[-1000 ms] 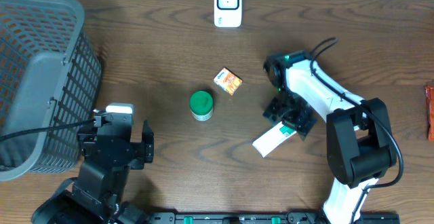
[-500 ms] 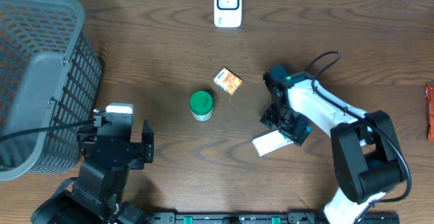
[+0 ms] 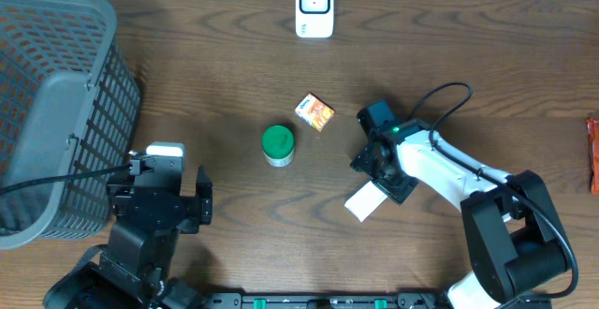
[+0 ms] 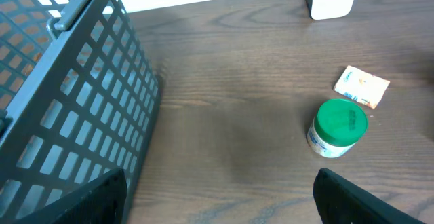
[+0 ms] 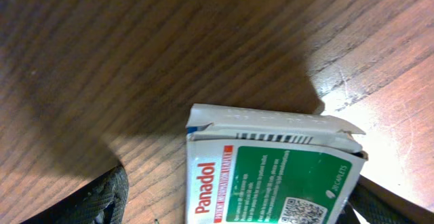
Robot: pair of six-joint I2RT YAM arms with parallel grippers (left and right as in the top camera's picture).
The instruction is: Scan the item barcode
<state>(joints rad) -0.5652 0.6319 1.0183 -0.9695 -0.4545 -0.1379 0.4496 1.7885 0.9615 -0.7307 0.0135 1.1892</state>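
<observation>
The right gripper had swung lower-left over the Panadol box, jaws released astride it, grasp likely next; the left gripper hung released.

Walled off on the left by the grey mesh basket, tall-sided and just beside the left gripper. Open bare table between basket and green-lidded jar, broad enough for a straight pass toward the far edge. Narrow between jar and the small orange-and-white packet, near each other but apart. Clear wood from there up to the white scanner. Crowded on the right: right gripper spread wide astride the Panadol box, bare wood beside one finger, arm and looping cable barring the way behind. Free beyond, up to a red packet at the right edge.
</observation>
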